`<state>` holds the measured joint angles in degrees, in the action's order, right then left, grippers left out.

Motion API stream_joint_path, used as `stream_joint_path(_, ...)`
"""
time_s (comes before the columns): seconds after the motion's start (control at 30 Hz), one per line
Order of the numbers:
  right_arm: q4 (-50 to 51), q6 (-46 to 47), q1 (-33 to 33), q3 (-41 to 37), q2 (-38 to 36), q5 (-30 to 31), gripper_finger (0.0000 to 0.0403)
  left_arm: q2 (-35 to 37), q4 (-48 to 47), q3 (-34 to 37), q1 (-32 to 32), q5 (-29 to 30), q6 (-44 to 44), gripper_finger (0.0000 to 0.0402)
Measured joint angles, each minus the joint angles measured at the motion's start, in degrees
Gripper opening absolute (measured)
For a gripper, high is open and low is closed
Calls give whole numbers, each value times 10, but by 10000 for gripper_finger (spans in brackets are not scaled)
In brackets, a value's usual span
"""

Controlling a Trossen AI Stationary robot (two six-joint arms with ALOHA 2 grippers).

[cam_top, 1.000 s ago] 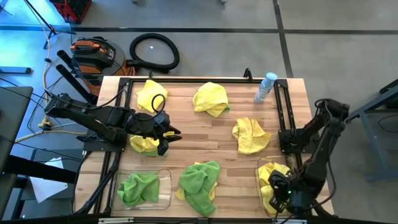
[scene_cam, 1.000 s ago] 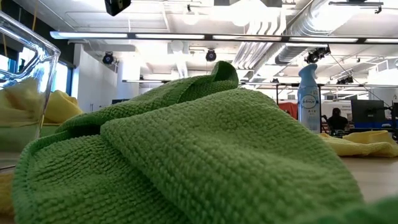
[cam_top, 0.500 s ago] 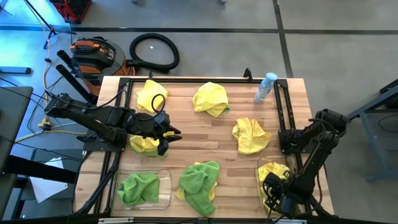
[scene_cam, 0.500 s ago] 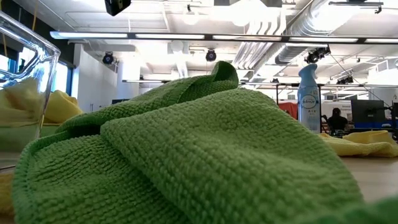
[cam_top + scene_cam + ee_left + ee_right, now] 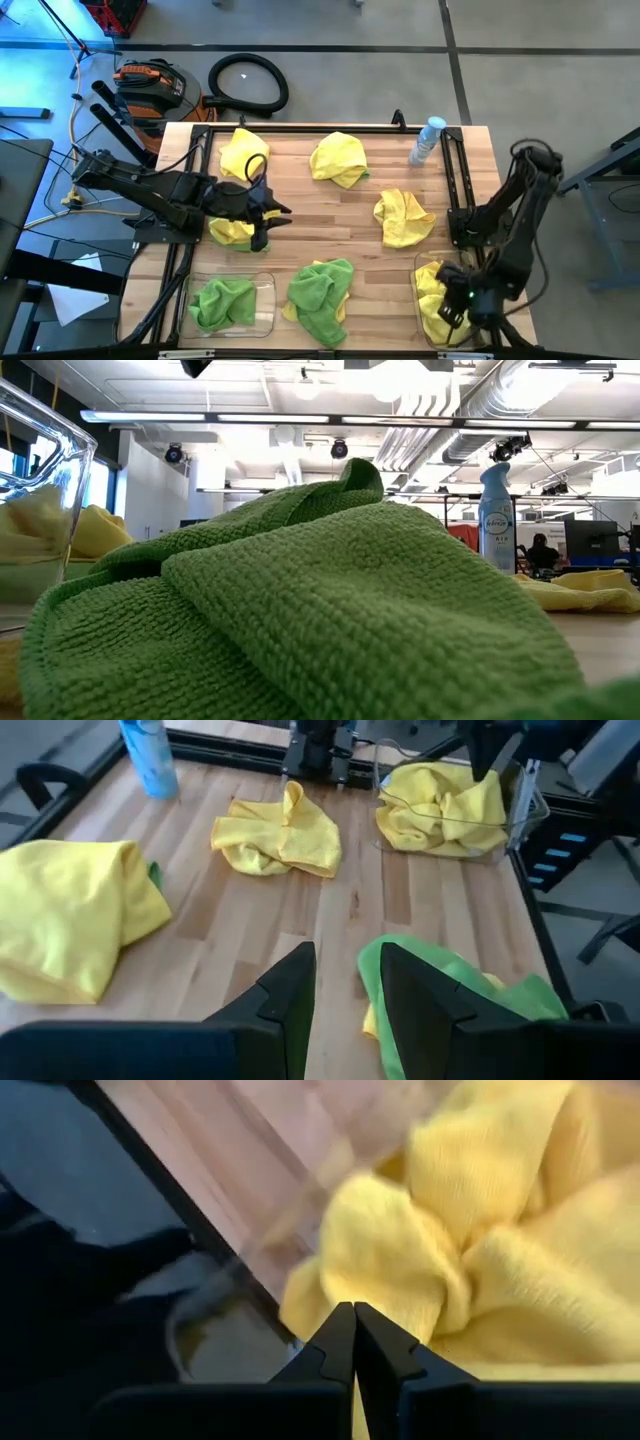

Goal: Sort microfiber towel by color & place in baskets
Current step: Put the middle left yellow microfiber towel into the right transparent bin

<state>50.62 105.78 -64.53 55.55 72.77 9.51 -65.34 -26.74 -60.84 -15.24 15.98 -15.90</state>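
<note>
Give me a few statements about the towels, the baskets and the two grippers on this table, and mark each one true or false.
1. The basket on the left holds a green towel. True.
2. The basket on the right holds green towels. False: the towel in it is yellow.
3. The right gripper is shut, above the yellow towel in its basket. True.
4. A green towel lies loose on the table between the two baskets. True.
5. The spray bottle stands inside a basket. False: it stands on the table's far edge.
6. The left gripper grips a green towel. False: its fingers are apart with nothing between them.
</note>
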Motion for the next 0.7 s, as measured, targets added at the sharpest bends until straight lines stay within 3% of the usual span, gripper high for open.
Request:
stream_joint_path(0.23, 226, -28, 0, 109, -23, 51, 0, 0, -2, -17, -40, 44, -5, 77)
stream_joint_path(0.4, 367, -63, 15, 200, -6, 162, 0, 0, -3, -36, -63, 81, -5, 67)
stream_joint_path(0.57, 324, -168, 76, 214, -2, 288, 0, 0, -17, -49, -76, 89, -38, 54)
stream_joint_path(0.7, 211, -311, 151, 192, -1, 292, 0, 0, -90, -68, -80, 89, -80, 42)
